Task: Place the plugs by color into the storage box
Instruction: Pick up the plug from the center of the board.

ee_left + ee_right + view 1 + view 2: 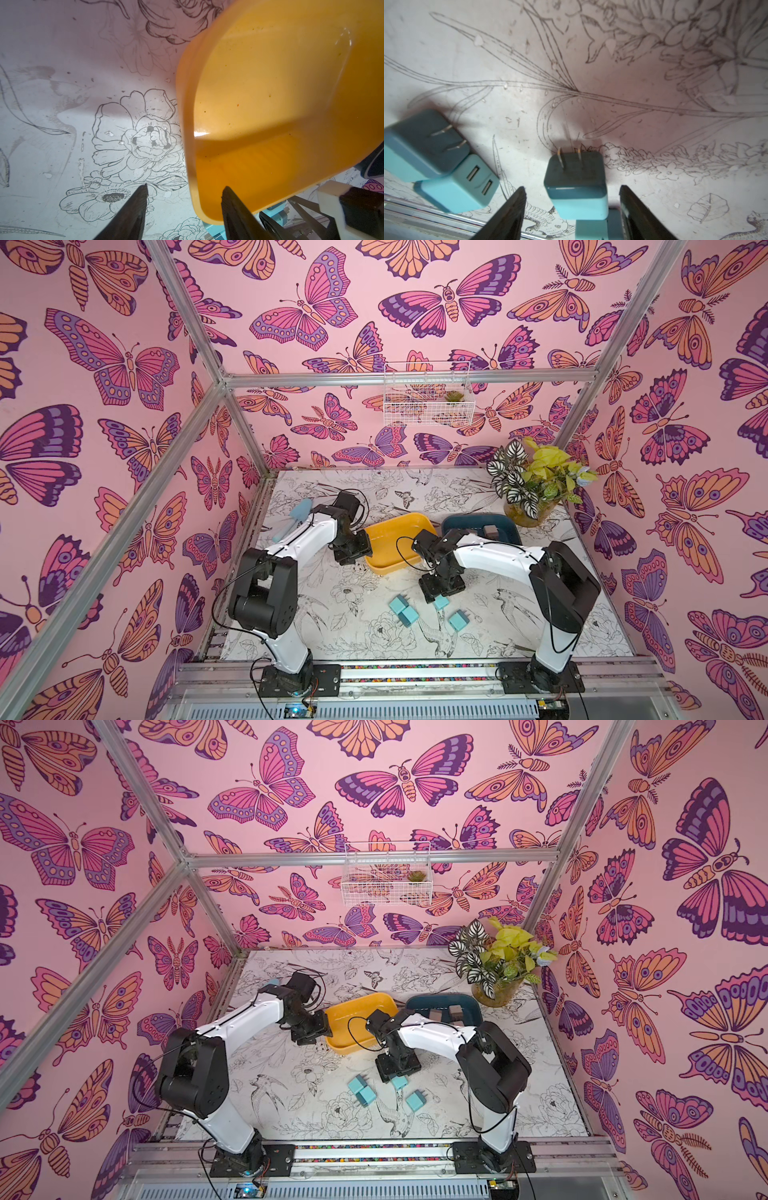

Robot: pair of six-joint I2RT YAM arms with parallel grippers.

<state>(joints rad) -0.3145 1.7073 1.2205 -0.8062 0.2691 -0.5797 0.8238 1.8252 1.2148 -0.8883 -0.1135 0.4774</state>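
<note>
Several light teal plugs lie on the floral mat: a touching pair [402, 610], one [459, 620] to the right, and one [442, 603] under my right gripper [441, 597]. In the right wrist view that plug [576, 187] lies with its prongs pointing away, between the open fingers of the right gripper [572, 187], with gaps on both sides. Pinkish plugs [491, 531] lie in the dark blue storage box [461, 522]. The yellow storage box [395, 539] holds nothing. My left gripper [185, 186] is open, astride the yellow box's rim [187, 124] at its near-left corner.
A long pale-blue scoop tool [296, 516] lies at the far left behind the left arm. A potted plant [532, 485] stands at the back right, next to the blue box. A white wire basket [428, 393] hangs on the back wall.
</note>
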